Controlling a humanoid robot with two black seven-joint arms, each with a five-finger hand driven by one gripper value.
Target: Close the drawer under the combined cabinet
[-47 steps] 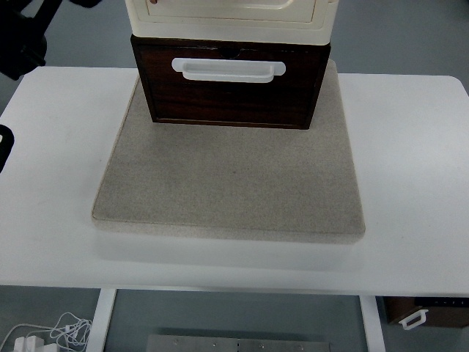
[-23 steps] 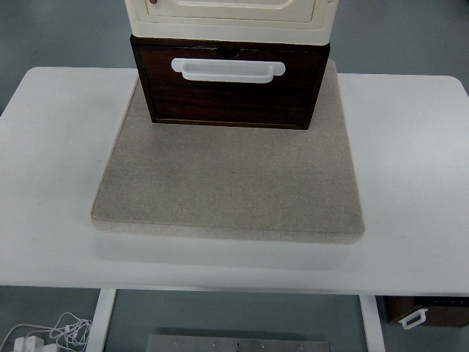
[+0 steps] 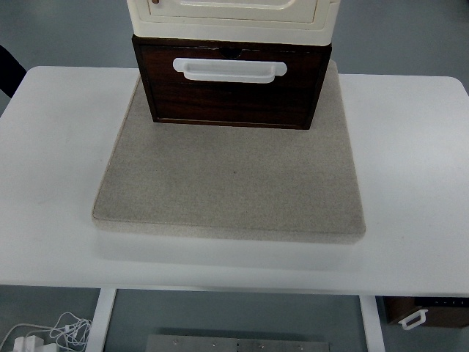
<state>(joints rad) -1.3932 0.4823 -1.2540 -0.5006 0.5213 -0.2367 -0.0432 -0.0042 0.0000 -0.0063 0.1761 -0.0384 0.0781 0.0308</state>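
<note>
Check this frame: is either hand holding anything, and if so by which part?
Nothing is held. No hand shows on the drawer or its white handle; only a dark sliver at the picture's left edge.

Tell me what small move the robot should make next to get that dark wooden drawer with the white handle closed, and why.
No push is needed: keep the hands away from the dark wooden drawer front with its white handle. No hand is on it now; only a dark sliver shows at the picture's left edge. The drawer already sits flush in its frame under the cream cabinet.
</note>
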